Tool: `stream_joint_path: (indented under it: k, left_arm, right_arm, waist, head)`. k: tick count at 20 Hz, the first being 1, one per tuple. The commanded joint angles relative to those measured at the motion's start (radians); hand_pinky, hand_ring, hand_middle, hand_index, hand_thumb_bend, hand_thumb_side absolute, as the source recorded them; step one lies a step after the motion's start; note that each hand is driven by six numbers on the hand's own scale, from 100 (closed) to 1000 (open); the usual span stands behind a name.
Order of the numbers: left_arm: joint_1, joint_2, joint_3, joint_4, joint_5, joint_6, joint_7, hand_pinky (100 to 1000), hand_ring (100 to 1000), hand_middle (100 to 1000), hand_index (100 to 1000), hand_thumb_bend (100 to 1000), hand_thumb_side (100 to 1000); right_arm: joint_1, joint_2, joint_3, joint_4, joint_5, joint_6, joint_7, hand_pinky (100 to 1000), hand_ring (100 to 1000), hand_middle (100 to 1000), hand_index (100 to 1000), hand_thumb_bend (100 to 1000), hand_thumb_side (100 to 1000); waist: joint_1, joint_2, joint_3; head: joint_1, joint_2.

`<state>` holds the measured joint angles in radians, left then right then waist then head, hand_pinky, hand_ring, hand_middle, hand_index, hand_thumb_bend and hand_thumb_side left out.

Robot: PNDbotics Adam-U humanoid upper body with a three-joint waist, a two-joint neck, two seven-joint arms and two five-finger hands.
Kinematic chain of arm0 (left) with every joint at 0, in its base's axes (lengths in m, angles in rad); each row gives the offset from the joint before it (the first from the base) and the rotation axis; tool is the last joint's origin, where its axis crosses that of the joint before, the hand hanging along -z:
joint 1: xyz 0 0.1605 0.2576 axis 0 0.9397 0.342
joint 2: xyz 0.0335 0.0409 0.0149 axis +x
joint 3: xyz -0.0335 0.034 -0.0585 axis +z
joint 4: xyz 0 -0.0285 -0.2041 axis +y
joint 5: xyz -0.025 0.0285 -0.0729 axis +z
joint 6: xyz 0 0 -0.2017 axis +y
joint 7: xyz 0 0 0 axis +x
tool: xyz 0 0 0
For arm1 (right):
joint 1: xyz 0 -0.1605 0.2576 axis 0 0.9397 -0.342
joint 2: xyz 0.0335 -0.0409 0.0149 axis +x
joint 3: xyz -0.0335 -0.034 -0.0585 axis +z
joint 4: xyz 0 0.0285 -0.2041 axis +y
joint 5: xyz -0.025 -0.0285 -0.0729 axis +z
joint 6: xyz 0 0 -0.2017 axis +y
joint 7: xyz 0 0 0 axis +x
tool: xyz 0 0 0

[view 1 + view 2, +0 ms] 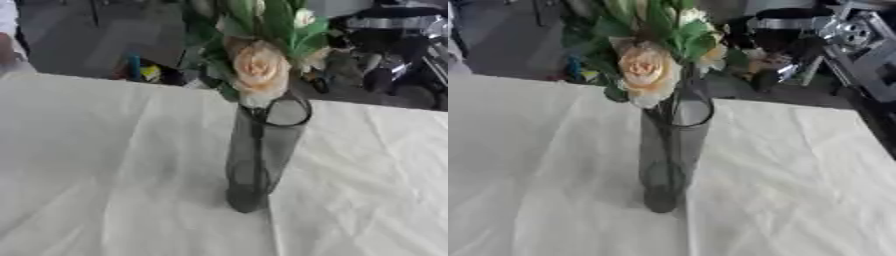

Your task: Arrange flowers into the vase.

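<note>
The right hand (785, 60) was out of the frame; I could not tell how its fingers stood. The vase (262, 155) stood mid-frame on the white tablecloth (105, 165), holding a peach rose (259, 70) and green leaves (280, 22).

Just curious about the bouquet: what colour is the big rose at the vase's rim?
Pale peach big rose, clearest in the left eye view.

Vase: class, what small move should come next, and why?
Probably nudge the rose upright, toward the middle of the vase: the stems already stand inside, but the bloom droops over the rim's left side.
</note>
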<state>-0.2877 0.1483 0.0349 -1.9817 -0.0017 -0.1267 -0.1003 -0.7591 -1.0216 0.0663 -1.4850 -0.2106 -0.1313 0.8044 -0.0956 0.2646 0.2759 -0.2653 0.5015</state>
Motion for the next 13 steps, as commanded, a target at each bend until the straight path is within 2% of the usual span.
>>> stream_joint_path:
  k: [1, 8, 10, 12, 13]
  left_arm:
    - [-0.002, 0.006, 0.007, -0.018, -0.008, -0.007, 0.005, 527, 679, 705, 885, 100, 1000]
    - [0.001, 0.007, 0.016, -0.018, -0.012, -0.014, 0.022, 527, 680, 706, 885, 100, 1000]
    - [0.002, 0.006, 0.017, -0.018, -0.014, -0.015, 0.027, 526, 680, 706, 885, 100, 1000]
    - [0.004, 0.003, 0.018, -0.018, -0.015, -0.017, 0.031, 526, 679, 705, 884, 100, 1000]
    - [0.005, 0.002, 0.019, -0.018, -0.016, -0.018, 0.033, 525, 679, 705, 884, 100, 1000]
  right_arm:
    - [0.015, -0.068, -0.043, 0.006, -0.005, -0.001, -0.022, 1000, 1000, 612, 956, 920, 688]
    - [0.116, -0.094, -0.121, -0.004, -0.049, 0.009, -0.095, 1000, 1000, 587, 952, 833, 815]
    - [0.138, -0.094, -0.143, -0.012, -0.067, 0.018, -0.123, 1000, 1000, 574, 945, 843, 873]
    - [0.165, -0.09, -0.168, -0.031, -0.086, 0.025, -0.151, 1000, 1000, 569, 942, 780, 900]
    - [0.177, -0.087, -0.179, -0.042, -0.094, 0.032, -0.166, 1000, 1000, 558, 932, 712, 937]
  waist:
    - [0.023, -0.015, -0.004]
    - [0.045, -0.013, -0.011]
    - [0.05, -0.012, -0.012]
    - [0.058, -0.01, -0.013]
    - [0.061, -0.009, -0.014]
  head:
    - [0.01, 0.003]
    - [0.042, 0.0]
    - [0.051, -0.001]
    - [0.064, 0.0]
    - [0.069, 0.001]
